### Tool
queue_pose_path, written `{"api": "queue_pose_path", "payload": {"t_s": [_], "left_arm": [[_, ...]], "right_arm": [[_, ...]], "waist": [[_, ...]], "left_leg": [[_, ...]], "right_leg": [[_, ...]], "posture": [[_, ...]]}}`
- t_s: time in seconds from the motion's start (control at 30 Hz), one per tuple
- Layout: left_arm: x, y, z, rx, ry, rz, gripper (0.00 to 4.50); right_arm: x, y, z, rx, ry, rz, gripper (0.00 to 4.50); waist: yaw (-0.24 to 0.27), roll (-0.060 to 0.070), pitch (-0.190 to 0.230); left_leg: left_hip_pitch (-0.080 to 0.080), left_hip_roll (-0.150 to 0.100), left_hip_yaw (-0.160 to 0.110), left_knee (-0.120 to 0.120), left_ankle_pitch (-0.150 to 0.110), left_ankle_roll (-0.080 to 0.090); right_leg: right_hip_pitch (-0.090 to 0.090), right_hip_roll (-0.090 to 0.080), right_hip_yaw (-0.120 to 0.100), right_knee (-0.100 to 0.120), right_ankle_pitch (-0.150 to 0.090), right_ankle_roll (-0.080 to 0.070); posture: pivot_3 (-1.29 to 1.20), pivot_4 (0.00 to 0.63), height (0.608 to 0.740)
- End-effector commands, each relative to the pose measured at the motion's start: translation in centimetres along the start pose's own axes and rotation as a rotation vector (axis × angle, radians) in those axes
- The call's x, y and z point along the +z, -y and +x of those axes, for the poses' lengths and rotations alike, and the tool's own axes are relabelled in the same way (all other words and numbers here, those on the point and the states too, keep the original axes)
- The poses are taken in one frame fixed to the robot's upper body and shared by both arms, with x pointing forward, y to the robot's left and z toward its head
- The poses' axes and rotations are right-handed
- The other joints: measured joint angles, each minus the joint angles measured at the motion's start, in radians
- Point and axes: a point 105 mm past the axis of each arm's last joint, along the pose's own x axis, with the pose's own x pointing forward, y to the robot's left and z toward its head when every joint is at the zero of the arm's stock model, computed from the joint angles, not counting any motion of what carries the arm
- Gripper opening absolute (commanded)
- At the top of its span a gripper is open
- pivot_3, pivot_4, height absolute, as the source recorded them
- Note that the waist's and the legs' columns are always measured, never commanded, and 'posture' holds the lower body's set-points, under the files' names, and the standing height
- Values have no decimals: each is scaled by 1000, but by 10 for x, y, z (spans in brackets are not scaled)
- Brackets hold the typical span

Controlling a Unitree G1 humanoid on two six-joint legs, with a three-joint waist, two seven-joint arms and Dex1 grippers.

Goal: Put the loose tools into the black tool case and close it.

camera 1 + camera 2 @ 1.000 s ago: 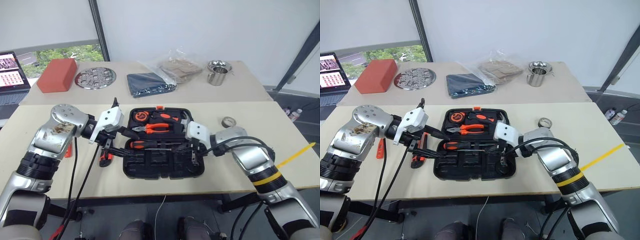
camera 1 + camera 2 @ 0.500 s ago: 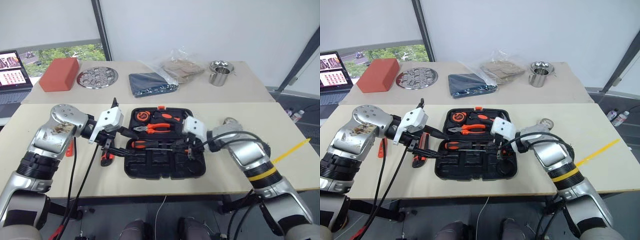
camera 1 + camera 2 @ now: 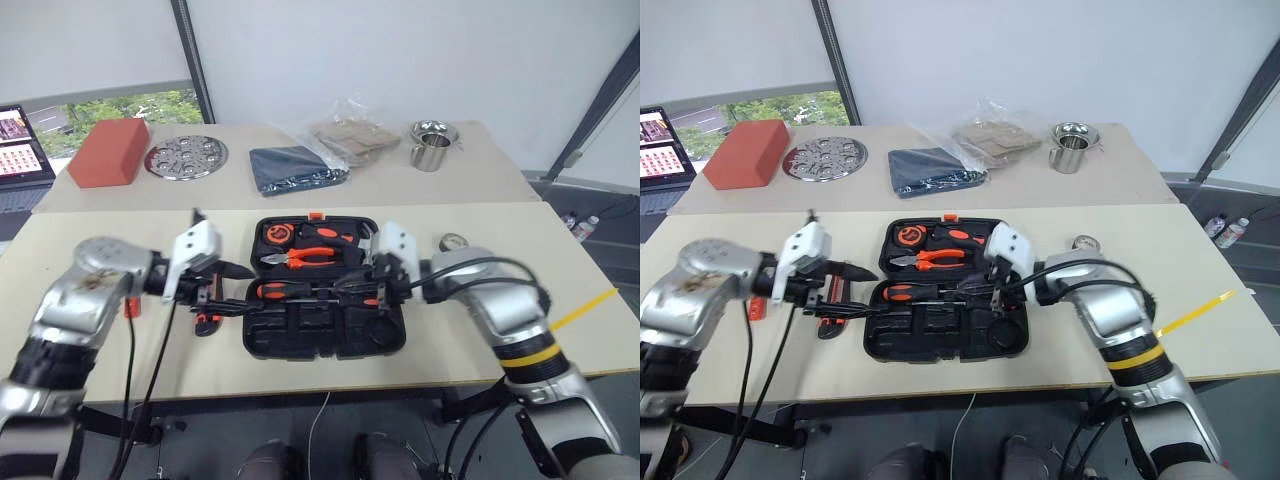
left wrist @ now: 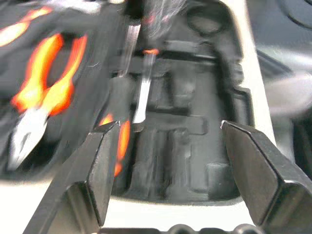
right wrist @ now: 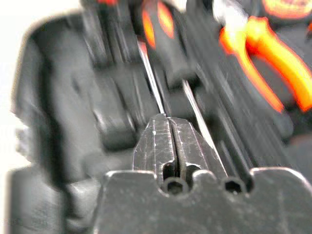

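Black tool case — lay open and flat at the near middle of the counter, lid half away from the robot, presumably so that both arms could reach the moulded slots.

Contents, lid half: orange tape measure and orange-handled pliers, seated. Near half: one orange-and-black screwdriver lay lengthwise across the upper slots; the wrist views showed two thin metal shafts side by side there, so a second driver may have lain alongside — not certain.

Still loose: an orange-and-black tool, apparently the utility knife, on the counter just beside the case's left edge; a small red tool further left, partly hidden by the left arm; the grey tape roll beyond the right arm, near the case's right side.

Left end effector — jaws stood wide, nothing between them, pointed in over the case from the left.

Right end effector — over the case's right part; the fingers stood about half open, holding nothing.

Judgement: packing partly done, lid not yet closed.
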Motion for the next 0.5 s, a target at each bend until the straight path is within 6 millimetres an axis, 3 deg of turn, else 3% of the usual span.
{"api": "queue_pose_path", "payload": {"t_s": [0.03,0.07,0.23,0.3,0.5], "left_arm": [[-6,0,-38,163,49,-55,4500],[-12,-4,-45,220,53,-94,4500],[-20,-37,-57,429,36,-213,4500],[-20,-58,-55,509,8,-268,4500],[-12,-102,-25,629,-55,-446,4500]], "right_arm": [[10,-9,-2,37,19,-38,4244],[9,-9,-1,40,18,-39,4477],[6,-7,3,38,19,-40,4477],[5,-7,5,37,21,-43,4477],[1,-12,7,20,25,-65,4477]], "waist": [[7,0,0],[15,-1,0],[41,-1,0],[43,-1,0],[41,-7,-3]], "left_leg": [[1,0,0,0,0,0],[1,0,0,0,-1,-2],[2,0,-2,-1,-3,-13],[3,0,-2,-1,-1,-16],[2,-1,-1,-2,1,-16]], "right_leg": [[0,-1,0,0,0,0],[1,-1,0,0,0,0],[-1,-2,-2,0,0,0],[-1,-2,-2,0,1,-1],[0,0,-1,2,7,-8]], "posture": [[0,150,734],[0,150,734],[0,150,734],[0,150,734],[0,150,734]]}}
